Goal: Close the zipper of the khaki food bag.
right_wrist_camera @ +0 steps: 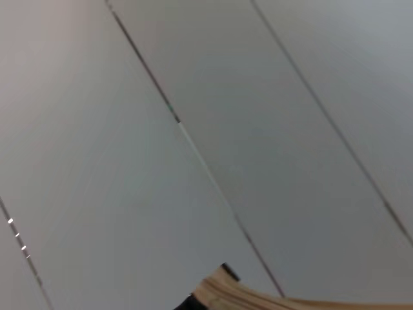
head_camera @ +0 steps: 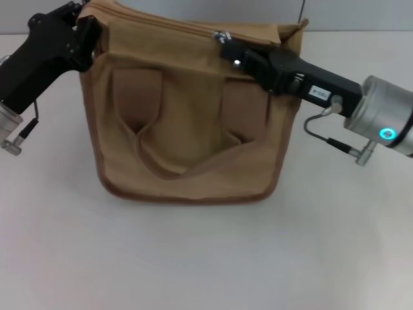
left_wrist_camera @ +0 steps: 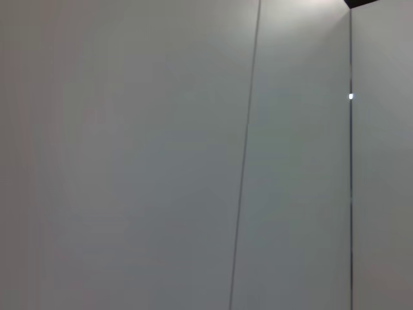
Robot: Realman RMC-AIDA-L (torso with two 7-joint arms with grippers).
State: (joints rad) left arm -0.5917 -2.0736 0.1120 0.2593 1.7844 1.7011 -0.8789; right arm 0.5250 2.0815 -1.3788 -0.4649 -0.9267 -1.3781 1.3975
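Note:
The khaki food bag (head_camera: 187, 129) stands upright in the middle of the white table, one wide handle hanging down its front. The zipper (head_camera: 193, 29) runs along its top seam, and the silver slider (head_camera: 221, 35) sits right of the middle. My right gripper (head_camera: 226, 44) reaches in from the right, its tips shut at the slider's pull tab. My left gripper (head_camera: 84, 29) clasps the bag's top left corner. A strip of the bag's tan edge (right_wrist_camera: 258, 298) shows in the right wrist view. The left wrist view shows only wall panels.
The white table (head_camera: 206, 258) stretches out in front of the bag and to both sides. A grey wall (head_camera: 361, 13) stands behind it. Cables hang under both wrists.

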